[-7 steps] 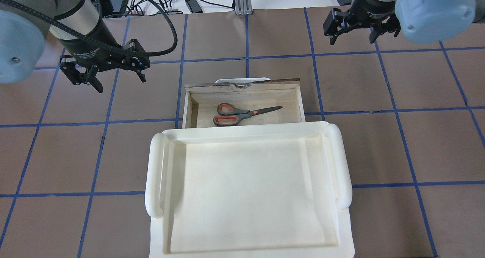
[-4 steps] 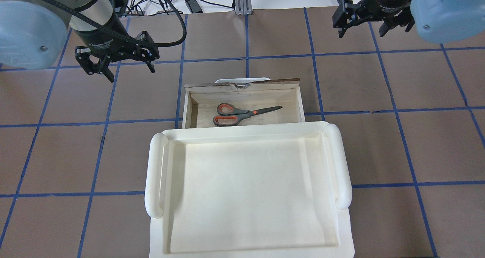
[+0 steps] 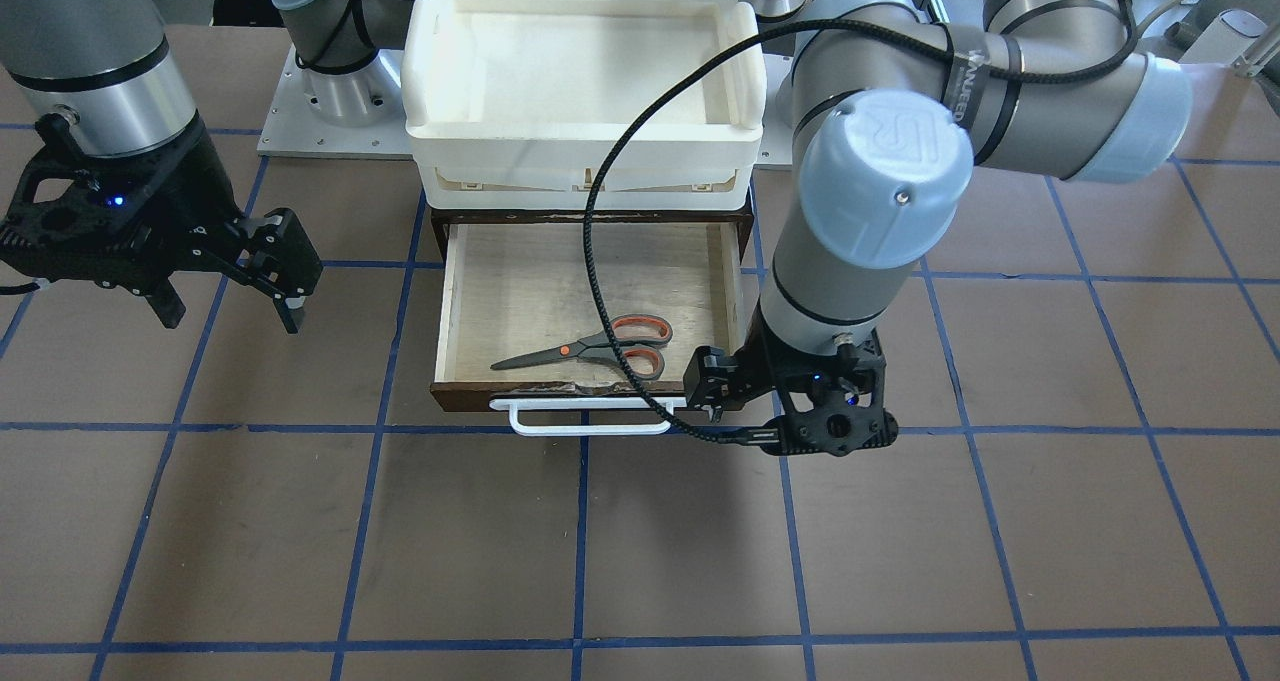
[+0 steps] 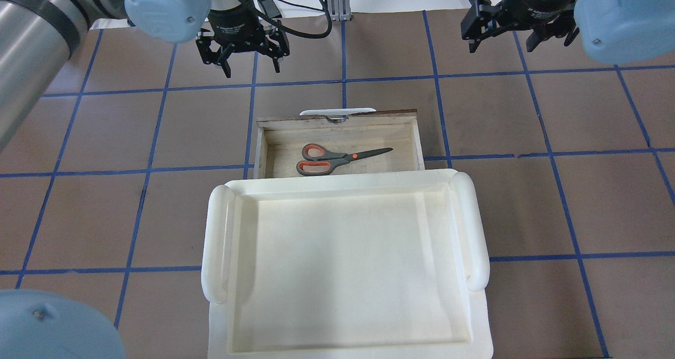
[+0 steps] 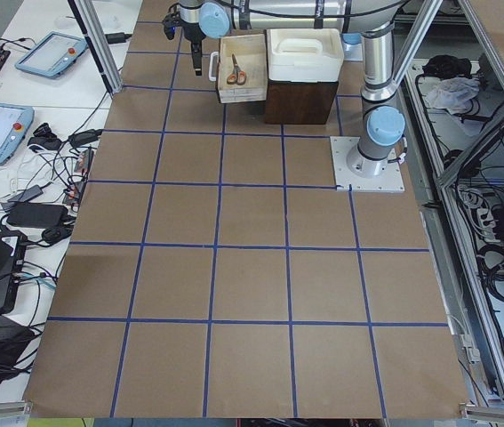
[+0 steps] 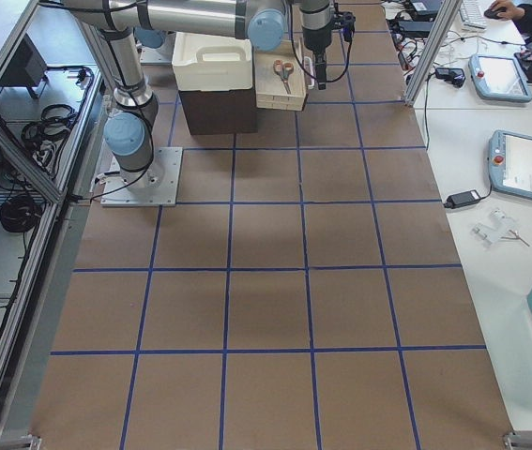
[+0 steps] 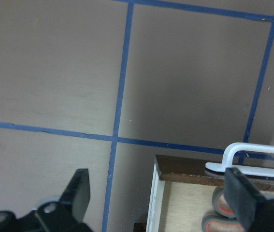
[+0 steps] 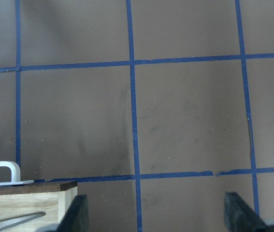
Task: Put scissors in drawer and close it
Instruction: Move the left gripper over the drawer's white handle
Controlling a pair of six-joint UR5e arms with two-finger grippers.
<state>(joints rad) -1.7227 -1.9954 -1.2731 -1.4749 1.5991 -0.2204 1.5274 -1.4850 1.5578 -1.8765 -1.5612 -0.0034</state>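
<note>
1. Brown and gridded in blue, the bench (image 4: 527,206) is carrying the cabinet work. The scissors (image 4: 337,158) are lying flat inside the drawer (image 4: 406,143), blades closed and handles toward the robot's left.
2. Being light, stiff and already placed, they are probably needing no further grasp.
3. The drawer is standing pulled out from under the white bin (image 4: 348,274). It is looking like rigid, fairly light wood that should be sliding home if pushed squarely.
4. Its white bar handle (image 4: 337,110), or the dark front near the middle, is offering the best contact; an off-centre push is risking a skewed, jammed slide.
5. The left jaws are spread wide and empty, hanging over the bench near the drawer's front corner on the robot's left.
6. The right jaws are likewise parted and gripping nothing, well off to the other side.
</note>
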